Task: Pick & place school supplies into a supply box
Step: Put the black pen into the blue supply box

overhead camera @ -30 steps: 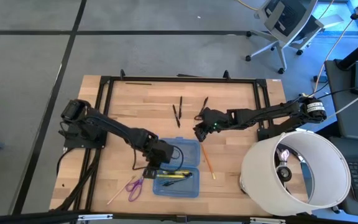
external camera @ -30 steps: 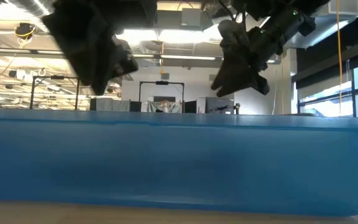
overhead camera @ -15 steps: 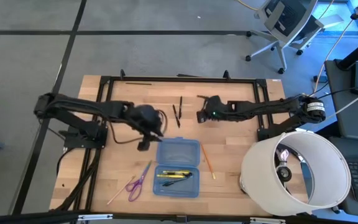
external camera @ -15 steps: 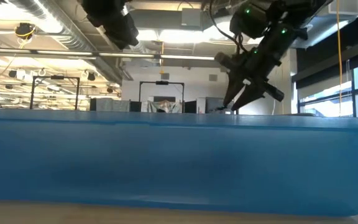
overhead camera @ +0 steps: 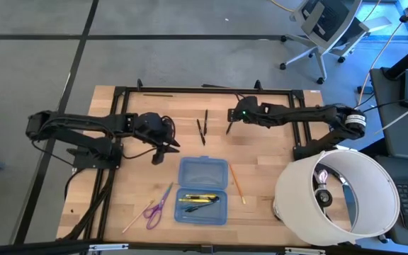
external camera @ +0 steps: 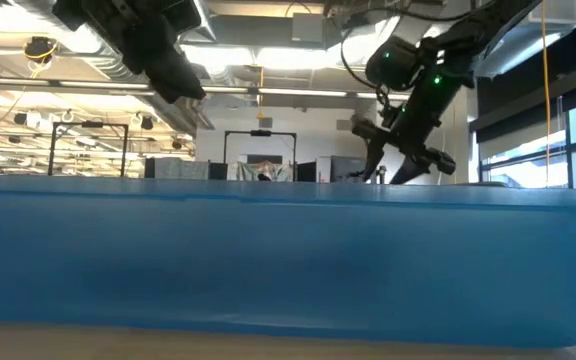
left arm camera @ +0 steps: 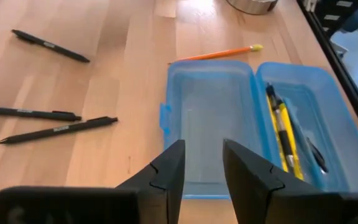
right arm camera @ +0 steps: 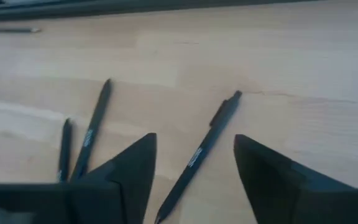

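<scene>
While the supply box (overhead camera: 202, 190) lies open on the near part of the desk (overhead camera: 261, 177) with a yellow pencil (overhead camera: 193, 199) and a dark pen (overhead camera: 202, 206) already in its nearer half, the step in hand looks like the pickup of the next pen. The right hand (overhead camera: 234, 117) hangs over the far middle of the desk, its fingers spread wide and empty, straddling a black pen (right arm camera: 199, 151) that lies on the wood just beneath it; two more black pens (overhead camera: 202, 127) lie just beside. To take it, the hand would need to drop onto the barrel, close across it, then carry it toward the box. The left hand (overhead camera: 157, 157) hovers left of the box's far corner, fingers part-way apart and pinching nothing. Outside the box remain an orange pencil (overhead camera: 236, 184) at its right edge, the purple-handled scissors (overhead camera: 154, 209) and a pale stick (overhead camera: 134, 221) to its left. The pens bear small pale print along their barrels, too small to read; no brand or label is legible.
</scene>
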You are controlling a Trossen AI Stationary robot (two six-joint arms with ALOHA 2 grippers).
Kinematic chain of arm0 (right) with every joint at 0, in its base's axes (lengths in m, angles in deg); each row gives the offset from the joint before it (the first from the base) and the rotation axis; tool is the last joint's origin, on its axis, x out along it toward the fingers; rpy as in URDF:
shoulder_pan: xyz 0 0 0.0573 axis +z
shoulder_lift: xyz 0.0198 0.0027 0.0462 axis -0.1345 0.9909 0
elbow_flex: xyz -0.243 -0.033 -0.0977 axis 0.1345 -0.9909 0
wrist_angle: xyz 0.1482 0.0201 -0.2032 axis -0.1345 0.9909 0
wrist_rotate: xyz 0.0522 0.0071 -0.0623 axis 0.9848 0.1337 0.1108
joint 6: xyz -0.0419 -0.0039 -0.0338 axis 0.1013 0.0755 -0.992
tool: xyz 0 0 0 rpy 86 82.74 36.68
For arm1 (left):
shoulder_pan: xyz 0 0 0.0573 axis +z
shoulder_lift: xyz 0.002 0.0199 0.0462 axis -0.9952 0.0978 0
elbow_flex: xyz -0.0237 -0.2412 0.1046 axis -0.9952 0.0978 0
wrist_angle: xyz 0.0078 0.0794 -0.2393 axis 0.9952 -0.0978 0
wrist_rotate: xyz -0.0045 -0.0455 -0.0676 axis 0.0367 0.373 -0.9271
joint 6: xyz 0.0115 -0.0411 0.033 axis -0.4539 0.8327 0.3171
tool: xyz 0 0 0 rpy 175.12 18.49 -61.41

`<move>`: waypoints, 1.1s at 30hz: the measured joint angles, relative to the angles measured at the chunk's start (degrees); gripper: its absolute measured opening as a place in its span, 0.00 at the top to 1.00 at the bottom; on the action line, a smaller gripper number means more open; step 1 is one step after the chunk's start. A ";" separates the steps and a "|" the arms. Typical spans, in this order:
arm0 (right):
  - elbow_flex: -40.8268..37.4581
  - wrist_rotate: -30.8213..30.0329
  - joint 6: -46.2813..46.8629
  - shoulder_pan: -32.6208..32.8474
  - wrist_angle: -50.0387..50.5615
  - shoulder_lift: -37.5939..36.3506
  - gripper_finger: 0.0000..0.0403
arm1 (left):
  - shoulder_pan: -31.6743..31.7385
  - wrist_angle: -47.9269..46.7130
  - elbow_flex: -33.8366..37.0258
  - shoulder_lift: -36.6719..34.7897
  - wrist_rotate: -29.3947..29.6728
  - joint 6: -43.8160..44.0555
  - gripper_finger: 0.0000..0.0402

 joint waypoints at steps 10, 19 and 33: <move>0.00 -0.98 0.47 -1.73 -3.94 6.36 0.35 | 4.32 0.87 0.02 -0.01 0.05 -3.48 0.74; 0.00 -2.57 1.02 -2.04 -7.52 11.23 0.35 | 7.44 1.01 0.02 -0.01 0.04 -4.14 0.74; 0.28 1.43 -1.02 -2.02 -9.79 16.68 0.35 | 10.33 1.16 0.02 0.02 0.06 -4.57 0.74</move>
